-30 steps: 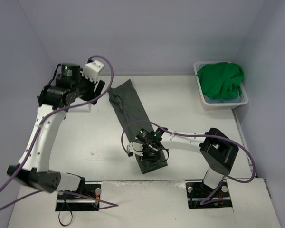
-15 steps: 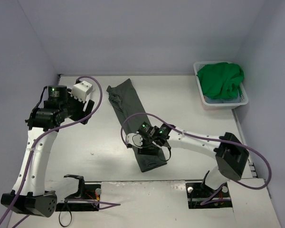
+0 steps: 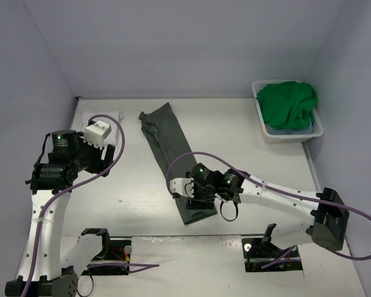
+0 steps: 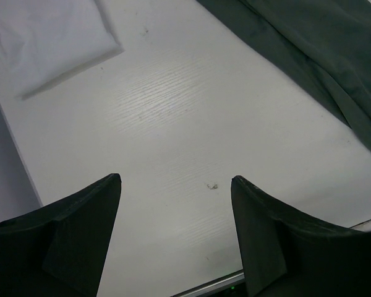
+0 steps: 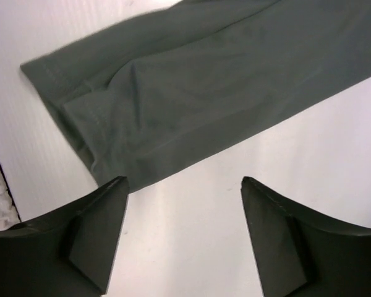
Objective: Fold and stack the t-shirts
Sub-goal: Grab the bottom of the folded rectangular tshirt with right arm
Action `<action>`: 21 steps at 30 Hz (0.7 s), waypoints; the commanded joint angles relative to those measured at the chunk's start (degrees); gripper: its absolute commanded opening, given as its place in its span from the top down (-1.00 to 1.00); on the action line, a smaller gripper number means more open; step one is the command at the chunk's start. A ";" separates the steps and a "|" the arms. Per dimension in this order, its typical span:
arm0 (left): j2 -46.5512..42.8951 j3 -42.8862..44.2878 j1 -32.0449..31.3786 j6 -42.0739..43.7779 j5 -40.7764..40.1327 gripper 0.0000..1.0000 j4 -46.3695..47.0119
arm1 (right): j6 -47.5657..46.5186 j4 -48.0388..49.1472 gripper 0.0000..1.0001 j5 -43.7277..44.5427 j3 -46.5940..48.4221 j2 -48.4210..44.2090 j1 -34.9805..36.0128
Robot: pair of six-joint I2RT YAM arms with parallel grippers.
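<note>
A dark grey t-shirt (image 3: 170,148) lies folded into a long narrow strip, running from the far middle of the table toward the near edge. My right gripper (image 3: 184,193) hovers open at the strip's near end, right of its edge. In the right wrist view my right gripper (image 5: 182,185) is over bare table with the dark grey t-shirt (image 5: 204,80) just beyond its fingertips. My left gripper (image 3: 105,159) stands open over bare table, empty. A folded white t-shirt (image 4: 49,43) lies at the far left. A bright green t-shirt (image 3: 289,102) fills the basket.
The white laundry basket (image 3: 315,133) stands at the far right corner, with a light blue-grey cloth (image 3: 287,131) under the green one. Walls close in the table on the left, far and right sides. The arm bases sit at the near edge.
My right gripper has opened and let go of the dark grey t-shirt's near end. My left arm has drawn back from the far left toward the near side, still open.
</note>
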 commanded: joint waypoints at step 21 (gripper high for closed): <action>-2.26 -4.81 8.88 -2.92 6.79 -0.32 5.75 | -8.02 9.49 -0.73 -1.14 -11.28 2.38 3.62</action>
